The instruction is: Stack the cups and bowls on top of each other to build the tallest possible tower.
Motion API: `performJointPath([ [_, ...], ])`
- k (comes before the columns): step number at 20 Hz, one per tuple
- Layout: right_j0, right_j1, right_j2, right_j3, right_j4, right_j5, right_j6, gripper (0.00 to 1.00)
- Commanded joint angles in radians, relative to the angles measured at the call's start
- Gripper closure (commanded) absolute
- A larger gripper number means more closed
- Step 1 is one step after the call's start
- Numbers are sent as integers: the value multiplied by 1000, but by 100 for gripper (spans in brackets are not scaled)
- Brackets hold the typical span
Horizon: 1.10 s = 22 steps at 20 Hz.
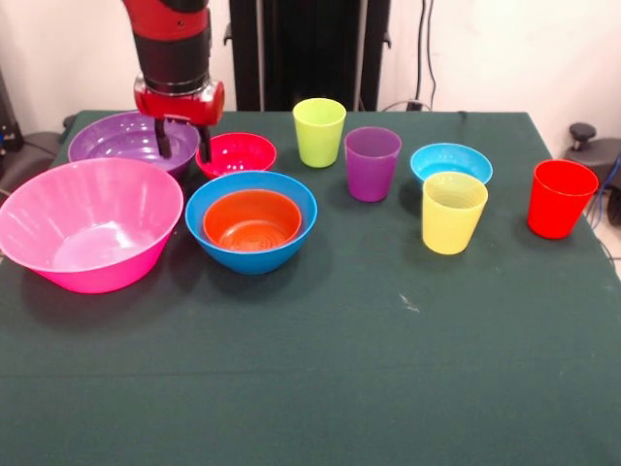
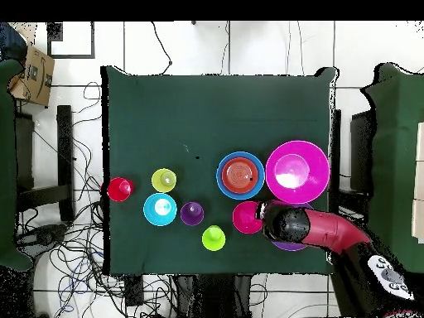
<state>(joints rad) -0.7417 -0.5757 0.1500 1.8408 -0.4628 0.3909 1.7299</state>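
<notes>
From where I stood, pink bowl (image 1: 89,223) sat at table's 3 o'clock, orange bowl (image 1: 252,219) nested in blue bowl (image 1: 251,221) w/ cups toward 9, and gripper (image 1: 184,143), fingers apart, empty, hung by red bowl (image 1: 236,153); I'd straddle its rim squarely.

Dark green tablecloth (image 1: 388,369) spreads beneath my jaws. Cardboard box (image 2: 33,73) sits on the floor, well apart from them, off the far corner. Tangled black cables (image 2: 74,248) beside the table.
</notes>
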Motion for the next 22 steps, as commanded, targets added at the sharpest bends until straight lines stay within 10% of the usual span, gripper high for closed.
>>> performJointPath([
  [1,32,91,19,-93,-60,-62,38,0],
  [22,37,49,-29,-86,-44,-30,36,0],
])
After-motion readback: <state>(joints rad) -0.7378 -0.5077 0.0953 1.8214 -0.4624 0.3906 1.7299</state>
